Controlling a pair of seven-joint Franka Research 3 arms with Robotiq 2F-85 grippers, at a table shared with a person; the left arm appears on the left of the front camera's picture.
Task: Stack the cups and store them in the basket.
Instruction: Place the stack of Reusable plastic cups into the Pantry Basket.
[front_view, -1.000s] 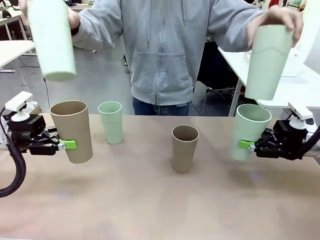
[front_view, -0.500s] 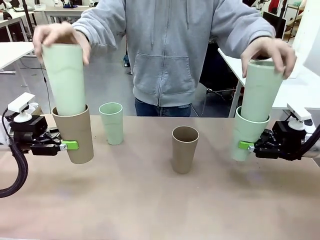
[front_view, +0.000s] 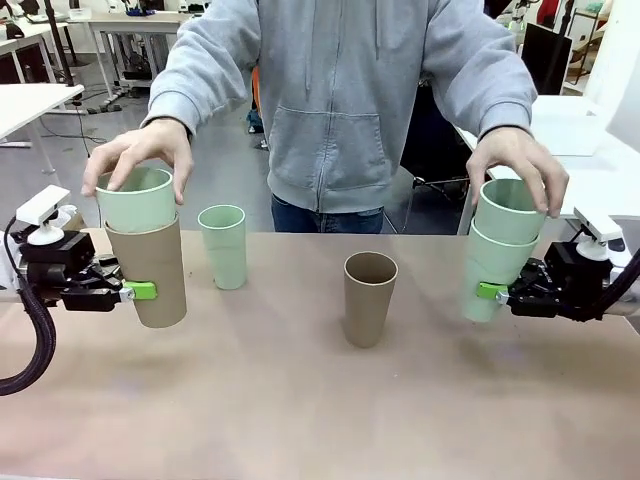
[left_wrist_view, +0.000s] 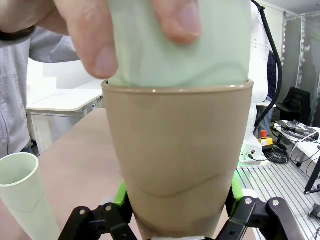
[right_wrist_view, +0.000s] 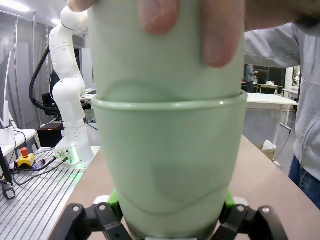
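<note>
My left gripper (front_view: 138, 291) is shut on a tan cup (front_view: 150, 275), held upright above the table's left side. A mint cup (front_view: 137, 200) sits nested in it, with the person's hand (front_view: 140, 152) on its rim. My right gripper (front_view: 492, 291) is shut on a mint cup (front_view: 492, 268) at the right, and a second mint cup (front_view: 508, 212) is nested inside under the person's other hand (front_view: 515, 158). The left wrist view shows the tan cup (left_wrist_view: 180, 165) between my green pads (left_wrist_view: 121, 192). The right wrist view shows the held mint cup (right_wrist_view: 170, 160). The basket is out of view.
A loose mint cup (front_view: 222, 245) stands at the far left-centre of the table, and a loose tan cup (front_view: 369, 297) stands in the middle. The person stands at the far edge. White tables (front_view: 25, 100) lie beyond on both sides.
The person brought a mint cup down into each held cup; both now sit deep inside. My grippers have stayed in place.
</note>
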